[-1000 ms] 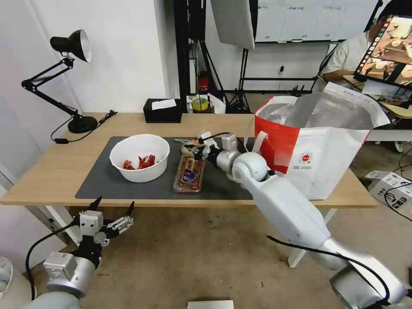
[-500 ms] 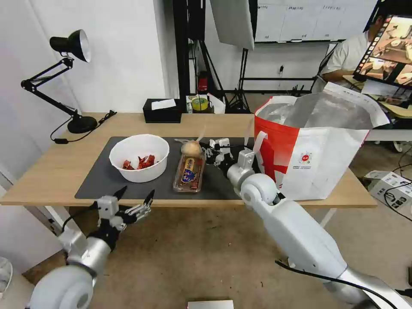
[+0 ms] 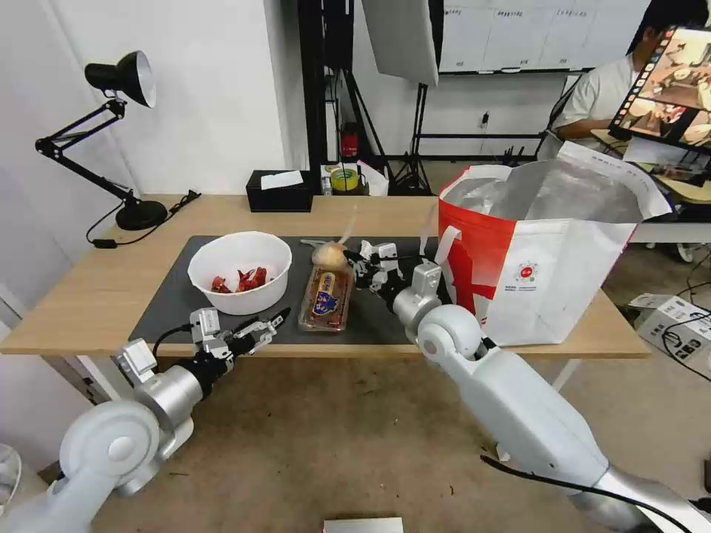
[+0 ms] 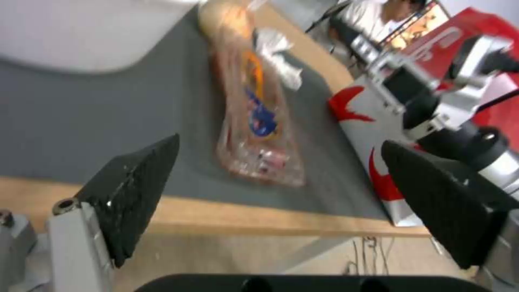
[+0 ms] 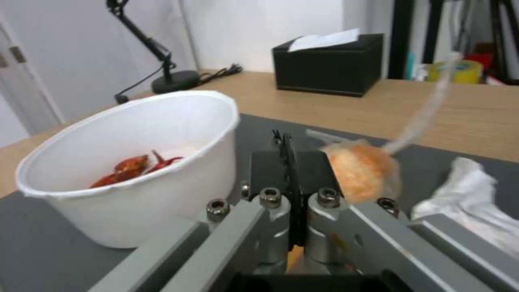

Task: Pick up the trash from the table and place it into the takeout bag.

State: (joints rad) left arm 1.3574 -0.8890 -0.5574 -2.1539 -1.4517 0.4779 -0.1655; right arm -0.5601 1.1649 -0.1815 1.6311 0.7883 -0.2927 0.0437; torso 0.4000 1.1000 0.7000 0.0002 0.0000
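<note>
Right claw [image 3: 354,260] clenched beside bun [image 5: 361,172]; left claw [image 4: 281,194] spread before tray [image 4: 254,134].

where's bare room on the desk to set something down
Free: the bare wood left of the grey mat, between the white bowl and lamp base, and the back strip right of the tissue box. Crowded: tray, bun, right gripper, takeout bag.
</note>
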